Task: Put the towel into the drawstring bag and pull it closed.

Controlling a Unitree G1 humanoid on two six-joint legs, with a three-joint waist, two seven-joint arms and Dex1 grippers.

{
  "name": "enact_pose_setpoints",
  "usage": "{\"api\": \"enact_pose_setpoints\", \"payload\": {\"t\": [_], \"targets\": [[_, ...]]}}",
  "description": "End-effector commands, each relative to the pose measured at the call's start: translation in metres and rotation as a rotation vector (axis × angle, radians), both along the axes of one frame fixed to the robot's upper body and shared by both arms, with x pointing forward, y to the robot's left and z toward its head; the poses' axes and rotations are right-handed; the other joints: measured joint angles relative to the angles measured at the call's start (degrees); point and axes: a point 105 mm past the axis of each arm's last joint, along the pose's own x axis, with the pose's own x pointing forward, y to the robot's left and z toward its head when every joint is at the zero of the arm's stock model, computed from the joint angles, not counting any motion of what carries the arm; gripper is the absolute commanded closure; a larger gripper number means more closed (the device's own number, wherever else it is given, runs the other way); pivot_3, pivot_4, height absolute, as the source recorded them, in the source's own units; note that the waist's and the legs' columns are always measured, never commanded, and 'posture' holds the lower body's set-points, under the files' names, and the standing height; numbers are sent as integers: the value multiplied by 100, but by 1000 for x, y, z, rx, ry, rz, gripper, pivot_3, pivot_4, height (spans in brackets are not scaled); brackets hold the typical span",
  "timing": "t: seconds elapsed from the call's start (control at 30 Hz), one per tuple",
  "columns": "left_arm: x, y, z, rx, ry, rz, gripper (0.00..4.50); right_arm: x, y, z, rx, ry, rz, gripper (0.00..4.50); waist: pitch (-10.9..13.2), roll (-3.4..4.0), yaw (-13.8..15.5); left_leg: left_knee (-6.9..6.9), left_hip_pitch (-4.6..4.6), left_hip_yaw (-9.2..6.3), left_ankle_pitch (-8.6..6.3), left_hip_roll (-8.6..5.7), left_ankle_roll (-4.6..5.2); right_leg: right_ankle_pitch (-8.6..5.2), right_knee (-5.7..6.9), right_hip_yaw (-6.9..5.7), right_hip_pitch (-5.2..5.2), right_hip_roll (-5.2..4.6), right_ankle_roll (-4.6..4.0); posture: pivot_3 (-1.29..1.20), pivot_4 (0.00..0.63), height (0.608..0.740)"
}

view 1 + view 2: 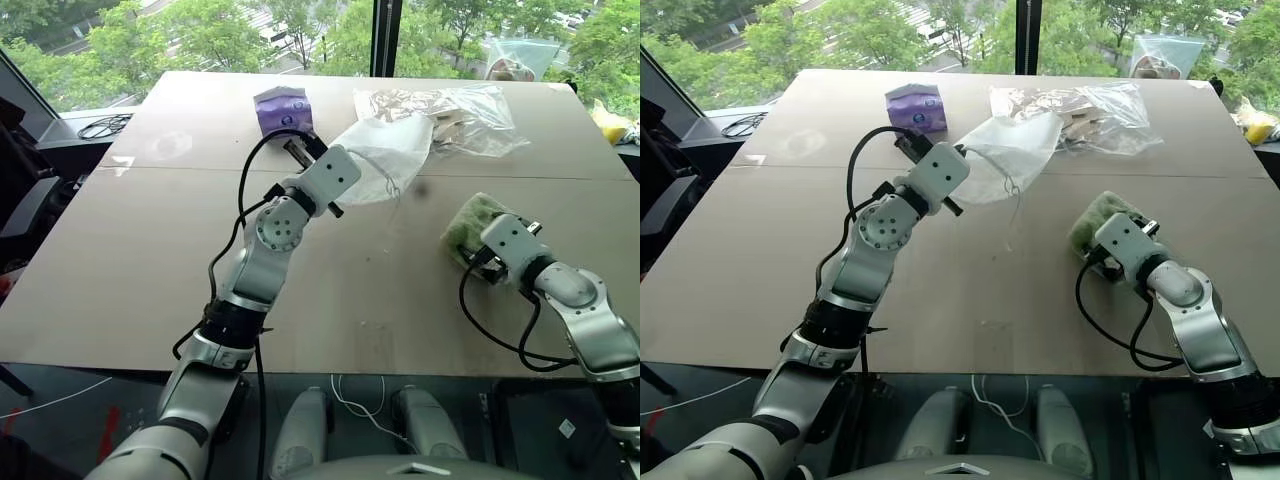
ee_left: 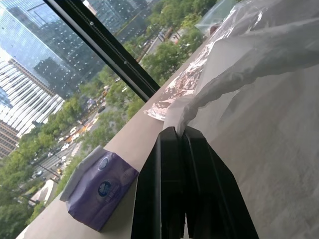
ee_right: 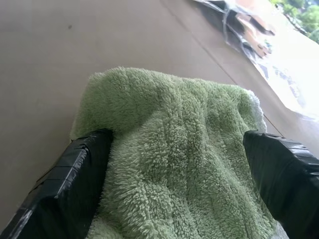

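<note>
The left gripper [image 2: 182, 144] pinched the drawstring bag [image 1: 385, 155] aloft while the right gripper's [image 3: 179, 184] jaws straddled, spread, the towel [image 3: 174, 149] on the tabletop [image 1: 150, 260]; closing looked next.

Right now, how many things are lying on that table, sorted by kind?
Bags: 2, the white drawstring bag and the clear plastic bag with beige pieces.
Towels: 1, the green towel.
Tissue boxes: 1, the purple tissue box.
Total: 4.
</note>
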Motion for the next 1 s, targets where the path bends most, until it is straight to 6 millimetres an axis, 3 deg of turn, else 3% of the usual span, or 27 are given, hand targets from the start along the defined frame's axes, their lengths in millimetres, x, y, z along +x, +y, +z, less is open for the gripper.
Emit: {"api": "enact_pose_setpoints", "payload": {"t": [0.03,0.27,0.47,0.53,0.63,0.87,1.0], "targets": [[-3,0,6,0,-28,-12,4482,5,-25,6,18,10,-87,0,0,0,10,1,-1,0,0,-1,0,2,-1,0,0,0,-3,0,150,740],[0,3,4,-5,-13,-10,4482,1,-48,-42,296,339,-314,0,-2,1,2,2,0,-5,0,-1,0,4,0,-5,1,0,-7,0,150,740],[3,8,2,-38,29,-5,4482,-18,-26,-71,397,606,-301,0,-12,-11,23,5,8,-11,0,-1,1,3,1,-12,15,0,-5,0,150,740],[3,7,1,-81,67,-13,4500,-22,-20,-75,414,645,-288,402,-24,-26,19,4,8,-13,0,-1,1,2,1,-13,15,0,-6,0,150,740],[3,4,1,-156,141,-27,4500,-26,-14,-80,425,688,-264,1364,-41,-48,15,-1,9,-19,0,0,1,2,0,-20,16,1,-6,0,150,740],[2,-8,-1,-413,375,-81,4500,-15,-15,-75,425,650,-253,4356,-62,-81,-23,0,32,-17,0,2,1,-11,0,-20,35,2,7,0,150,740],[8,-9,8,-474,410,-68,4500,-3,-11,-52,475,542,-176,4463,-65,-86,-78,2,49,-18,0,4,1,-20,0,-19,49,6,-10,0,150,740]]}}
